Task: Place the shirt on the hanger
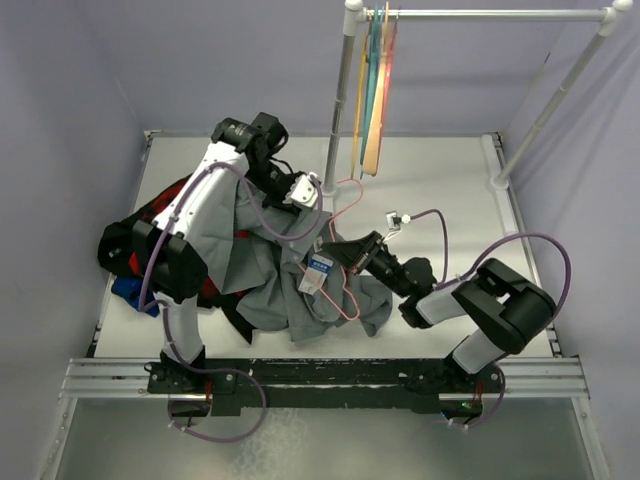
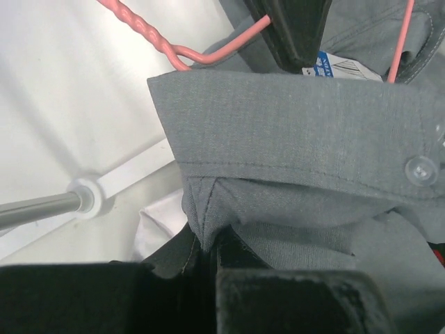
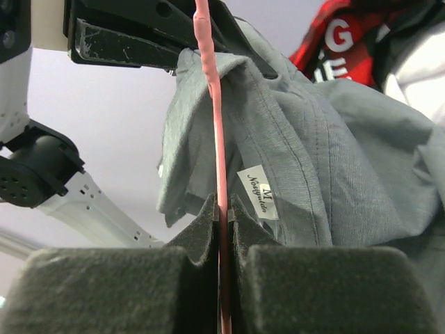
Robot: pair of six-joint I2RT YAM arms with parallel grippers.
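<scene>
1. Table (image 1: pixel 440 180): white top, with both arms mounted at your near edge.
2. Rack (image 1: pixel 480 14): white pipe frame at the far right. Yellow, teal and orange hangers (image 1: pixel 373 80) hang from its bar.
3. The shirt (image 1: pixel 270 280): plain grey, crumpled in a heap left of centre. It spreads from under your left arm toward your right gripper. In the left wrist view the collar band runs level across the frame, with a clear button (image 2: pixel 421 169) at its right end.
4. Garment pile (image 1: pixel 150 215): red and black, on the left, partly under the shirt. In the right wrist view it shows white lettering. A "G" is legible and the rest is cut off.
5. The hanger (image 3: pixel 214 104): thin pink wire lying over the shirt's neck. Its hook points to the far side, near the foot of the rack post, and its body runs back toward your near edge.
6. Left gripper (image 2: pixel 208 254): jaws pinched together on a fold of grey fabric just below the collar, holding it lifted.
7. Right gripper (image 3: pixel 224 216): foam pads pressed tight on the hanger wire, which rises straight up between them.
8. Neck tag (image 1: pixel 318 272): white and blue, inside the collar. Its print is too small to read.
9. Second label (image 3: pixel 259 191): white, with an "M" above a script word you cannot make out with certainty.
</scene>
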